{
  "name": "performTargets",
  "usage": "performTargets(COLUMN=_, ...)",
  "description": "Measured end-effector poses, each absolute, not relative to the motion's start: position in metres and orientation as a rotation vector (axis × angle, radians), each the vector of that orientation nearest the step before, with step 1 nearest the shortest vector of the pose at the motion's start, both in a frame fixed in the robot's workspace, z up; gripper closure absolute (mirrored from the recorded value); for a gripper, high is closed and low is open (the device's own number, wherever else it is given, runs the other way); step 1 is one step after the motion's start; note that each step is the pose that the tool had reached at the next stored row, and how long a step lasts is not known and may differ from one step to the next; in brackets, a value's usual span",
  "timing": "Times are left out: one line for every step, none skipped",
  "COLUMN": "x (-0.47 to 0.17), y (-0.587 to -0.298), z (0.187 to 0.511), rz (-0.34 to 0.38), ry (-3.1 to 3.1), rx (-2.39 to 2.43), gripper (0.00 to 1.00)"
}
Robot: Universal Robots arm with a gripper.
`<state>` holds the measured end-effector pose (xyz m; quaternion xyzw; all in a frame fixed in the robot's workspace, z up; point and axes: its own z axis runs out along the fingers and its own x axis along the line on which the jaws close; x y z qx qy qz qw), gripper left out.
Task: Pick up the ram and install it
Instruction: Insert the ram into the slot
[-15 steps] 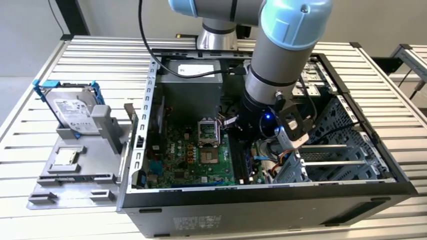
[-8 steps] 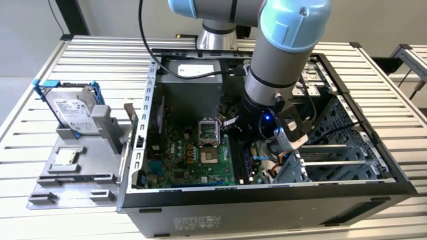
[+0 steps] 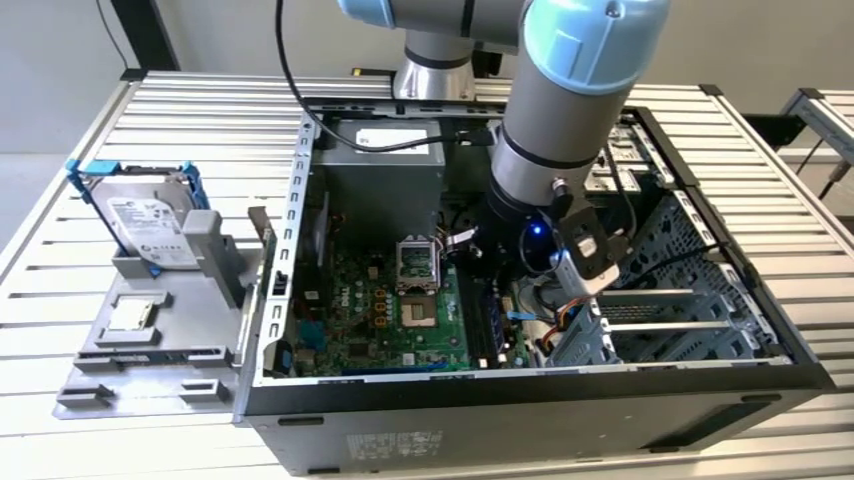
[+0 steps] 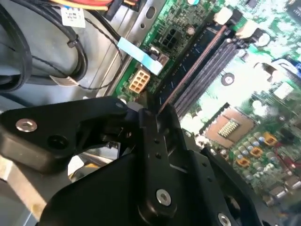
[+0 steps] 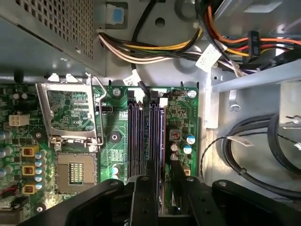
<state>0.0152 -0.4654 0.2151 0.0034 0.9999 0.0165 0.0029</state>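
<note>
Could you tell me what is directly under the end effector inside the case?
Under the end effector lie the motherboard's black slots, with the ram standing in the outermost one. The end effector's body covers the near ends of the slots.

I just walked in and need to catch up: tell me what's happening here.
A robot arm reaches down into an open computer case. Its gripper is at the memory slots of the motherboard, straddling the ram, which stands on edge along the outermost slot. Whether it is fully seated cannot be told. A hard drive sits outside the case, at the exterior view's left.
</note>
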Motion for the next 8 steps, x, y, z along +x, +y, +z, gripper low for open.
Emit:
performTargets(x=0.015, y=-0.465, z=0.224, rz=0.052, ry=3.135, rx=0.01, gripper=0.0)
performTargets(x=0.015, y=-0.465, z=0.23, rz=0.052, ry=3.135, rx=0.01, gripper=0.0)
performTargets(x=0.015, y=-0.465, z=0.234, rz=0.051, ry=3.135, rx=0.01, gripper=0.0)
performTargets(x=0.015, y=-0.465, z=0.241, rz=0.051, ry=3.135, rx=0.01, gripper=0.0)
performTargets(x=0.015, y=-0.465, z=0.241, rz=0.051, ry=3.135, rx=0.01, gripper=0.0)
performTargets(x=0.015, y=-0.465, z=0.241, rz=0.051, ry=3.135, rx=0.01, gripper=0.0)
performTargets(x=0.015, y=-0.465, z=0.241, rz=0.051, ry=3.135, rx=0.01, gripper=0.0)
performTargets(x=0.015, y=-0.465, z=0.241, rz=0.051, ry=3.135, rx=0.01, gripper=1.0)
